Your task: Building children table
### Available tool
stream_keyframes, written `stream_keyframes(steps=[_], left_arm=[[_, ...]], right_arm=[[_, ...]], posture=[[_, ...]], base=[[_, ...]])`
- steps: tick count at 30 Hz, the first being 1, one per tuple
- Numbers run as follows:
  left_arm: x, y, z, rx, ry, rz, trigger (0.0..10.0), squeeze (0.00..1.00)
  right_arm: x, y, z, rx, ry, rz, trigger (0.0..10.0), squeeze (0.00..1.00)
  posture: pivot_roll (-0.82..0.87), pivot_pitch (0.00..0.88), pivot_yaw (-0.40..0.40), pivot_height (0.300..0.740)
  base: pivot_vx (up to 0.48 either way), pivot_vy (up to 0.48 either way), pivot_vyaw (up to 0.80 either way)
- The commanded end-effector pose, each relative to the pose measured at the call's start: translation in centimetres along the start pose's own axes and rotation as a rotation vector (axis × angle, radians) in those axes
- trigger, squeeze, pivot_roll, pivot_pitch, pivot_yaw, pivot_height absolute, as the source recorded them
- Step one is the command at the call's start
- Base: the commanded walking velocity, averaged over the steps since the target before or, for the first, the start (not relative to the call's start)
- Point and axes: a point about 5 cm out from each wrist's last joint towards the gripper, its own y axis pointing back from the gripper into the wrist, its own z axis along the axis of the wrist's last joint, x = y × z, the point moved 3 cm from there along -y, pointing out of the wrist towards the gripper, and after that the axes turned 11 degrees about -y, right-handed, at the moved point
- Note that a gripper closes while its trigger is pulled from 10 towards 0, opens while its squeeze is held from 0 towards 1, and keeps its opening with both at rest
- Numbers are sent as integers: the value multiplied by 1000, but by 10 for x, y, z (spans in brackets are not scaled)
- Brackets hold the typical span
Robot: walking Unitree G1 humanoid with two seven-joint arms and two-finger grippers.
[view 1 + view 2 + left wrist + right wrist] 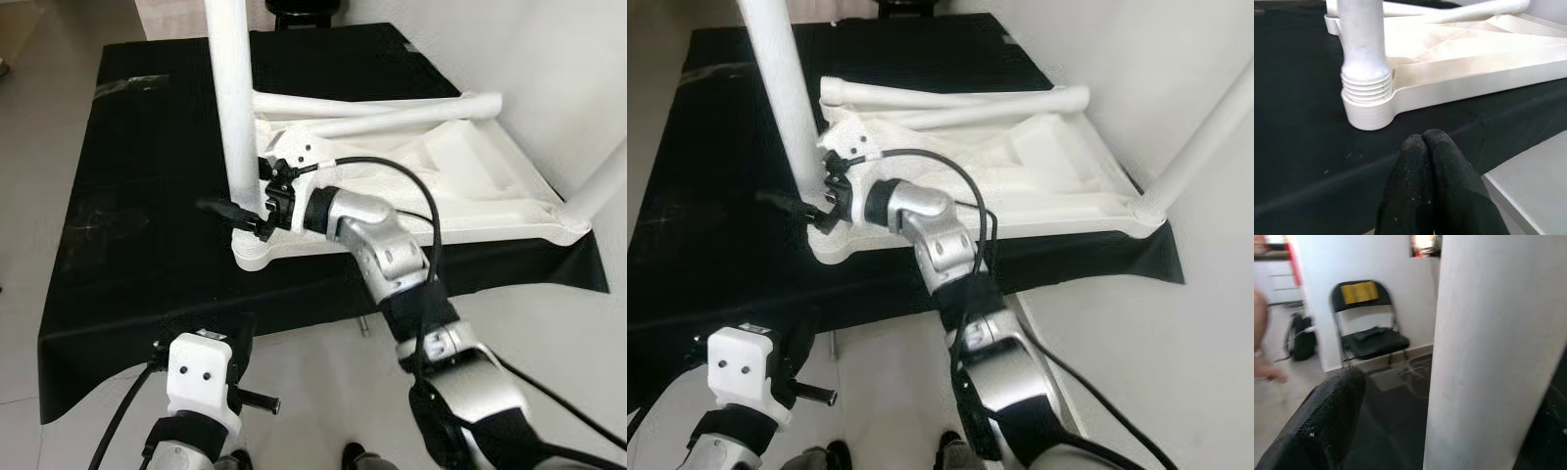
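Now the black-draped table [147, 196] fills the upper frame, carrying the upturned white tabletop [470, 186] at center right. An upright leg [233, 108] stands in its near-left corner socket, threads showing. The right gripper [245, 213] straddles that leg, fingers apart around it. Next, likely a twist to seat it. The left gripper [1422, 147] waits lower left, fingers together.

Matt white plastic table top [470, 186] and leg [233, 98] on smooth black cloth [127, 196].
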Motion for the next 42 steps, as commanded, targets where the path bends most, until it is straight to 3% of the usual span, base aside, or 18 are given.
stream_keyframes(steps=[1, 7, 8, 9, 16, 23, 24, 26, 28, 29, 30, 32, 33, 34, 35, 37, 41, 42], left_arm=[[-3, 4, 0, 13, 6, -1, 10000, 0], [-5, 7, 2, 18, 8, -3, 10000, 0], [-5, 9, 2, 20, 8, -4, 10000, 0], [-5, 10, 2, 22, 8, -4, 10000, 0], [-6, 14, 4, 29, 7, -5, 10000, 0], [-7, 16, 6, 33, 9, -7, 10000, 0], [-8, 17, 7, 35, 13, -12, 10000, 0], [-8, 17, 7, 35, 13, -12, 10000, 0], [-8, 18, 7, 36, 14, -13, 10000, 0], [-8, 19, 7, 38, 15, -15, 10000, 0], [-8, 19, 7, 38, 15, -15, 10000, 0], [-7, 21, 9, 40, 16, -15, 10000, 0], [-7, 21, 9, 40, 16, -15, 10000, 0], [-6, 20, 9, 41, 16, -17, 10000, 0], [-6, 20, 9, 41, 16, -17, 10000, 0], [-6, 19, 9, 42, 13, -24, 10000, 0], [-6, 18, 8, 43, 14, -29, 10000, 0], [-6, 18, 7, 43, 15, -30, 10000, 0]], right_arm=[[6, -6, -3, 44, 35, 67, 10000, 0], [1, -11, 0, 65, 44, 108, 10000, 0], [1, -12, 0, 65, 37, 123, 2118, 0], [2, -13, -2, 68, 27, 143, 0, 0], [11, -13, -12, 82, -10, 248, 0, 0], [3, -9, -10, 70, -5, 220, 0, 0], [-17, 0, -12, 69, -11, 31, 0, 0], [-17, 0, -12, 69, -11, 31, 0, 0], [-27, 6, -17, 77, -18, -66, 0, 0], [-39, 16, -27, 79, -55, -240, 0, 0], [-39, 16, -27, 79, -55, -240, 0, 0], [-19, 47, -87, 97, -289, -666, 0, 0], [-19, 47, -87, 97, -289, -666, 0, 0], [2, 57, -103, 125, -321, -766, 0, 0], [2, 57, -103, 125, -321, -766, 0, 0], [23, 52, -104, 126, -308, -789, 0, 0], [26, 33, -92, 111, -262, -731, 0, 0], [24, 24, -87, 88, -266, -689, 588, 0]], posture=[[51, 266, -51, 740], [63, 279, -52, 740], [67, 282, -52, 740], [68, 286, -52, 740], [76, 304, -44, 740], [71, 317, -42, 740], [64, 333, -44, 740], [64, 333, -44, 740], [61, 341, -50, 740], [57, 350, -54, 740], [57, 350, -54, 740], [40, 363, -39, 740], [40, 363, -39, 740], [35, 371, -34, 740], [35, 371, -34, 740], [37, 363, -28, 740], [34, 353, -28, 740], [35, 349, -30, 740]], base=[[0, 0, 0], [0, 0, 0], [0, 0, 0], [0, 0, 0], [0, 0, 0], [0, 0, 0], [0, 0, 0], [0, 0, 0], [0, 0, 0], [0, 0, 0], [0, 0, 0], [0, 0, 0], [0, 0, 0], [0, 0, 0], [0, 0, 0], [0, 0, 0], [0, 0, 0], [0, 0, 0]])
